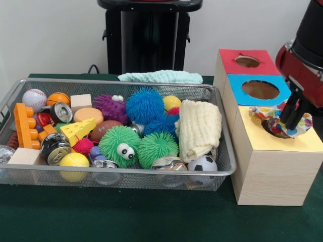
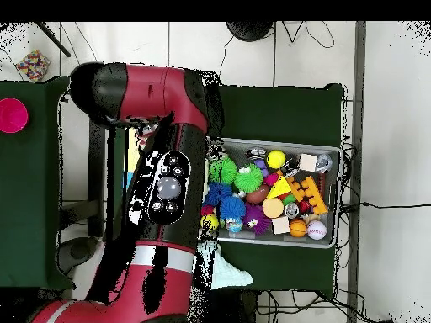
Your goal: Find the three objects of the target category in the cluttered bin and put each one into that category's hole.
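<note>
1. Bin (image 1: 15,89): sitting at left on the green worktop (image 1: 126,217), holding balls, cans, blocks and a folded cream cloth (image 1: 199,128).
2. Patterned cloth (image 1: 272,117): draping into the yellow hole (image 1: 276,128); likely light, soft, best pinched at a fold.
3. End effector (image 1: 294,112): fingers clamping the patterned cloth.
4. Room: white wall behind.

The wire bin (image 1: 222,169) of toys sits left of the three-holed box (image 1: 275,174), a cloth (image 1: 160,76) behind it.
</note>
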